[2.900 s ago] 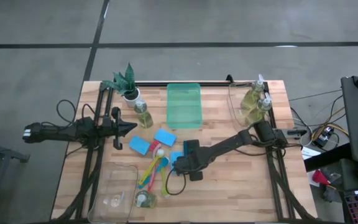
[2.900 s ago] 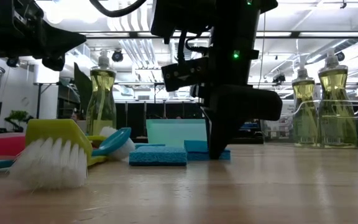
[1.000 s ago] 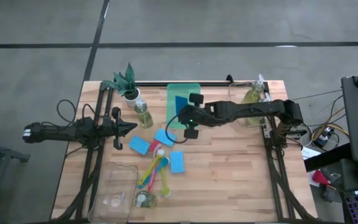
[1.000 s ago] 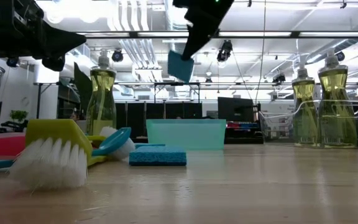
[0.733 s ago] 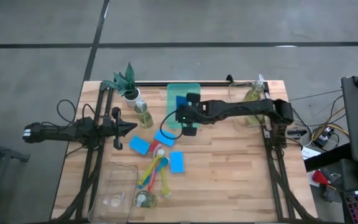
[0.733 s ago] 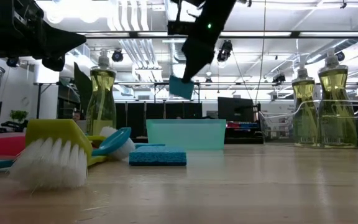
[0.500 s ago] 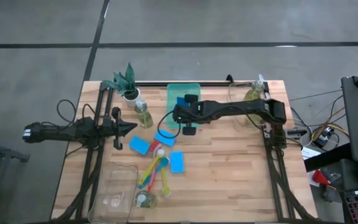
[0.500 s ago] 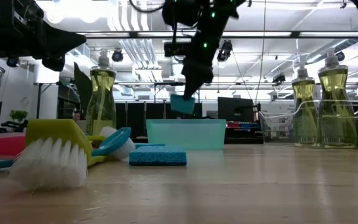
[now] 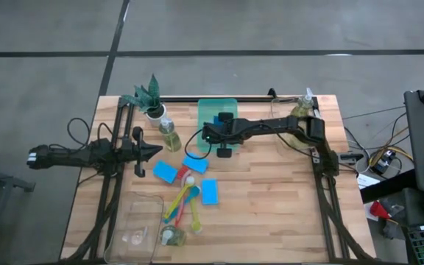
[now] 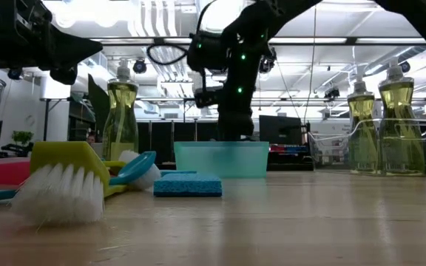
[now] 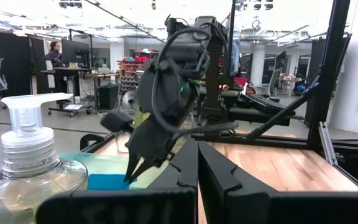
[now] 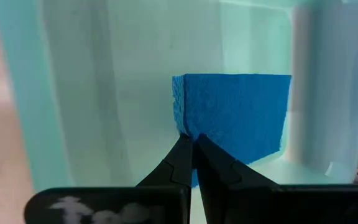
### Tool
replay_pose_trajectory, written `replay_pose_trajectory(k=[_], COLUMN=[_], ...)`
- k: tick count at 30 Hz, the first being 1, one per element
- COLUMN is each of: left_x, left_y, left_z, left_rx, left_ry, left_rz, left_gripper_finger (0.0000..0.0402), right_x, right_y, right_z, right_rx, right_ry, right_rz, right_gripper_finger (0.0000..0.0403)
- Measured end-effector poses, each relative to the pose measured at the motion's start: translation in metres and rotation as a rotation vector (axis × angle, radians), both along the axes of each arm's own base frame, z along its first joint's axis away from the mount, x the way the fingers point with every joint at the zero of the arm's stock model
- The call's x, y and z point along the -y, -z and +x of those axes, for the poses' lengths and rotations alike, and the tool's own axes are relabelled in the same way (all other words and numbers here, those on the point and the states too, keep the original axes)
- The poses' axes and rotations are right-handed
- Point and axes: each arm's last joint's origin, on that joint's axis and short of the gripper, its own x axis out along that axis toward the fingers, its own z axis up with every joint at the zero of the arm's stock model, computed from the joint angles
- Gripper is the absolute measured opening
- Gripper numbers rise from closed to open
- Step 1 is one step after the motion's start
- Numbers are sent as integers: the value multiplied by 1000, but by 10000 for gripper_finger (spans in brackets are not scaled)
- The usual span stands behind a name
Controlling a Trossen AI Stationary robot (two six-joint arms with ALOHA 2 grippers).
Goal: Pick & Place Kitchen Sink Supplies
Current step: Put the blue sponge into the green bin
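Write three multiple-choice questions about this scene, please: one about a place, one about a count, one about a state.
1. Where is the sponge that the right pincer holds?
A. inside the green tray
B. on the bare wood
C. in the clear tray

2. How many blue sponges lie on the table outside the trays?
A. one
B. three
C. five

3. How is the left pincer?
A. wide open
B. shut on a brush
C. shut, holding nothing

Answers: 1 A, the right wrist view shows green walls around the sponge. 2 B, the high view shows three on the wood. 3 C, its fingers meet with nothing between.
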Motion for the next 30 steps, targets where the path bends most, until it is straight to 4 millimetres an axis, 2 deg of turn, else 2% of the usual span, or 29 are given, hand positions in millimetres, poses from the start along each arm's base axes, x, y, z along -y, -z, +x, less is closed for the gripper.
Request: replay_pose_trajectory(k=[8,19,30], left_x=[0,0,0], left_y=[0,0,0], left_z=[0,0,0], left_rx=[-5,-5,-4], left_ry=[-1,0,0], left_rz=[0,0,0], left_gripper_finger=[3,3,3], right_x=[2,2,1], right_y=[20,20,18], right_z=[4,4,3], right_rx=[-43,-34,-27], right_ry=[-7,2,21], right_rz=[5,8,11], right_gripper_finger=[8,10,81])
